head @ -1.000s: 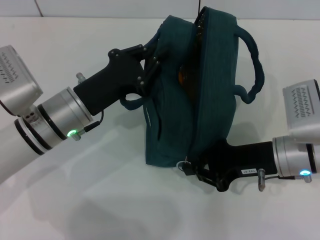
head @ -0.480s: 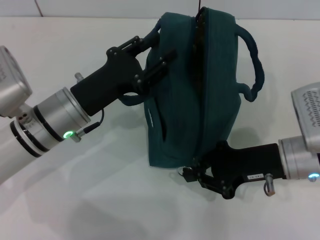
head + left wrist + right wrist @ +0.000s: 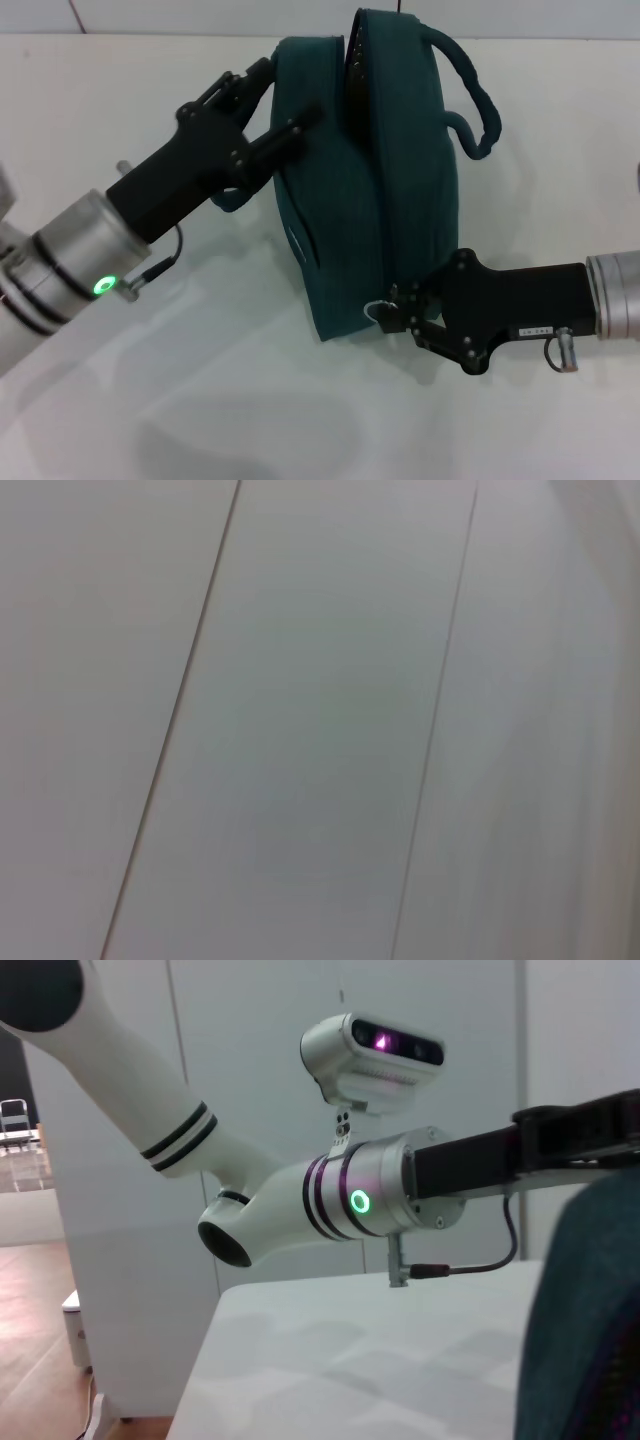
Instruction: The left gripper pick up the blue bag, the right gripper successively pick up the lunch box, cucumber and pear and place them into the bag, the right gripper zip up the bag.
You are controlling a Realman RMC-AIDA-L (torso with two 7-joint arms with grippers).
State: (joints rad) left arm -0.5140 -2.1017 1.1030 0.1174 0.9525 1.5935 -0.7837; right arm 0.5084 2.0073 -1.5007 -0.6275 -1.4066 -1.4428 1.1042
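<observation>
In the head view the blue bag [image 3: 385,170] hangs tilted above the white table, its zipper line running down the middle with a gap showing at the top. My left gripper [image 3: 285,95] is opening at the bag's left side by the handle. My right gripper [image 3: 392,313] is at the bag's lower corner, shut on the zipper pull with its metal ring [image 3: 373,310]. The bag's free handle [image 3: 478,100] loops out to the right. The lunch box, cucumber and pear are hidden. The right wrist view shows bag fabric [image 3: 590,1310] and the left arm's green light [image 3: 360,1201].
The white table [image 3: 200,400] lies under both arms, with the bag's shadow on it. The left wrist view shows only pale wall panels [image 3: 320,720]. A white wall and floor are visible beyond the table edge [image 3: 230,1300] in the right wrist view.
The bag has swung left and risen with the left gripper. The open gap has narrowed, and the something orange inside is out of sight. The right gripper has followed the bag's corner up.
</observation>
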